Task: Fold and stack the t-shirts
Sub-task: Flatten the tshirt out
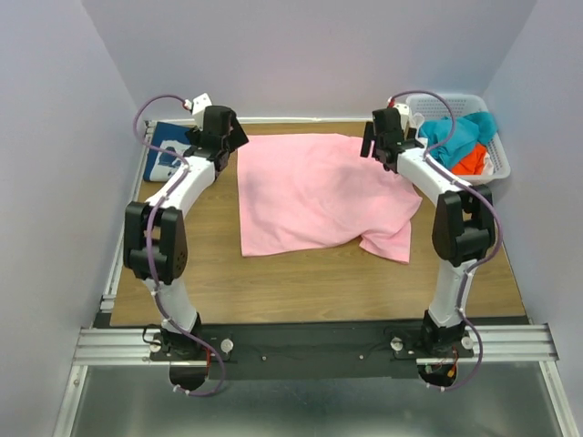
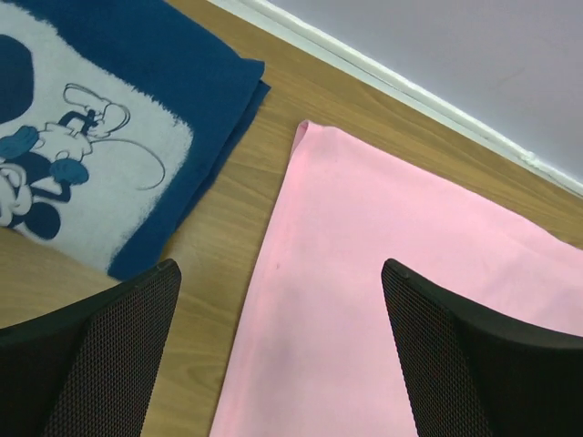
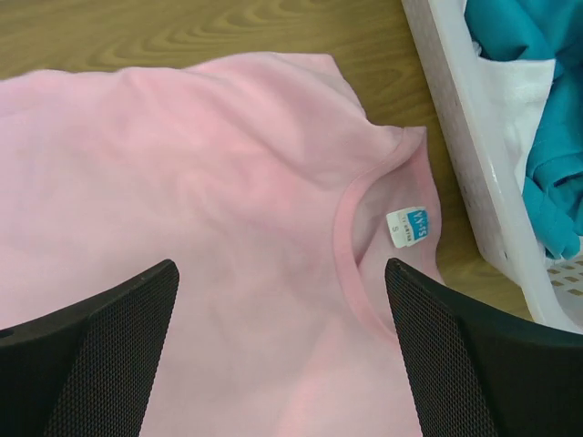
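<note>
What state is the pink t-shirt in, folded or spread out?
Spread out: the pink t-shirt lies flat on the table, neck label showing, with one rumpled corner.

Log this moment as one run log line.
pink t-shirt: spread mid-table | navy t-shirt: far left, print up | left gripper: open over pink left edge | right gripper: open beside collar

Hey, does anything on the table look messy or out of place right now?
Only the pink t-shirt: its near right corner is bunched and rumpled, while the rest lies fairly flat. The navy t-shirt sits neatly folded at the far left, and the spare clothes are inside the white basket.
</note>
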